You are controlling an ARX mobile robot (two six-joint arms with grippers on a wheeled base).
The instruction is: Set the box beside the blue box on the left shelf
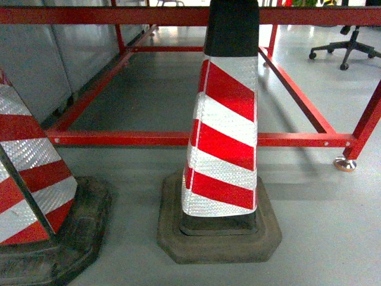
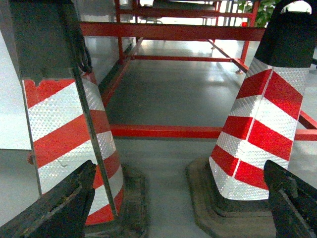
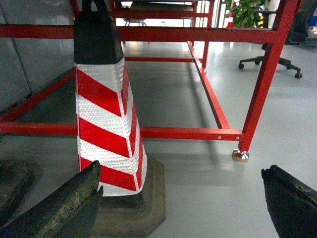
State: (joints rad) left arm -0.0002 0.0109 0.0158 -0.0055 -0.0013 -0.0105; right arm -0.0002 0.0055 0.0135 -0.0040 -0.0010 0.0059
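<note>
I'm seeing both hands, left hand (image 2: 178, 203) and right hand (image 3: 183, 203), gaping empty above striped cones (image 1: 223, 137) fronting what is probably a red frame (image 1: 178, 139).

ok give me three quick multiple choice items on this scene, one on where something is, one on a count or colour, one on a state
1. In the head view, where is the office chair?
A. top right, beyond the red frame
B. between the cones
C. bottom left

2. How many striped cones show in the head view?
A. one
B. two
C. four

3. How do both tools stand?
A. shut on a crate
B. shut on a cone
C. open, holding nothing

Answers: 1 A, its wheeled base shows past the frame. 2 B, the middle cone and the left cone. 3 C, the left tool and right tool show spread fingers with nothing held between.
</note>
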